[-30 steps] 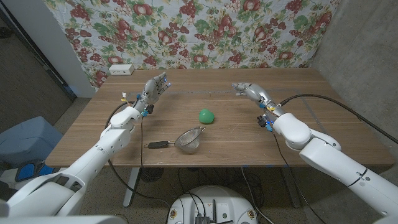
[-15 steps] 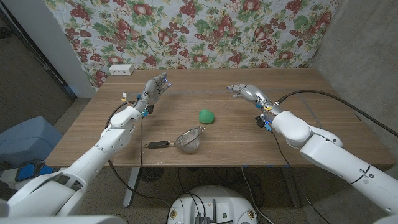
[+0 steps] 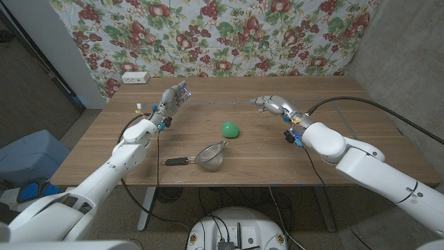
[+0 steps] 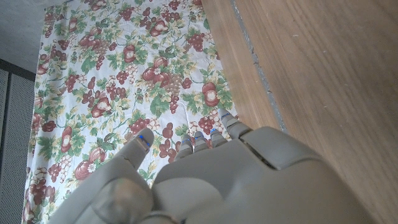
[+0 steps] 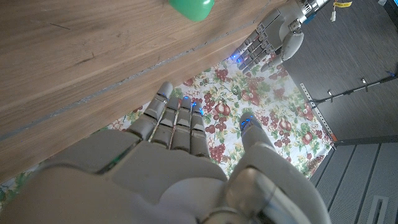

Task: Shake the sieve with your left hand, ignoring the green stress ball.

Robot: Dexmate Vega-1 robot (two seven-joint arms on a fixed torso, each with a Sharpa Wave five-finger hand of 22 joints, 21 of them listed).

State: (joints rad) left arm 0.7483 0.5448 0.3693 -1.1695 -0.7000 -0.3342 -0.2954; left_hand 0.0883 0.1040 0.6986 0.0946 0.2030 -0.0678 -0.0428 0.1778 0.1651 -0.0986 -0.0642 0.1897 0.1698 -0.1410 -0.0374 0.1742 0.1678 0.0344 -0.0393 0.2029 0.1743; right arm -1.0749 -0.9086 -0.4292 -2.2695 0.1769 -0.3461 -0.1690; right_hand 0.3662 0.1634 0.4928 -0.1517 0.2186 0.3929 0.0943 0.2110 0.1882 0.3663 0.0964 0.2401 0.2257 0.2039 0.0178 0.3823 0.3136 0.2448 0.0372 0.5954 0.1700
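Note:
A metal mesh sieve [image 3: 211,155] with a black handle [image 3: 177,161] lies near the table's front edge, in the middle. The green stress ball [image 3: 230,129] sits just behind it, also seen in the right wrist view [image 5: 192,8]. My left hand [image 3: 173,98] is raised over the back left of the table, fingers apart, holding nothing, well away from the sieve; its back shows close up [image 4: 211,180]. My right hand [image 3: 269,104] hovers over the back right, fingers extended and empty, with its back near the camera [image 5: 174,162]. My left hand [image 5: 273,28] appears across the table in the right wrist view.
A white power strip [image 3: 134,77] lies at the table's back left corner. A floral cloth [image 3: 229,35] hangs behind the table. A black cable [image 3: 361,103] runs from my right arm. A blue bin [image 3: 28,156] stands on the floor at the left.
My right hand has moved slightly left and lower, toward the table's middle. My left hand, the sieve and the ball have stayed put.

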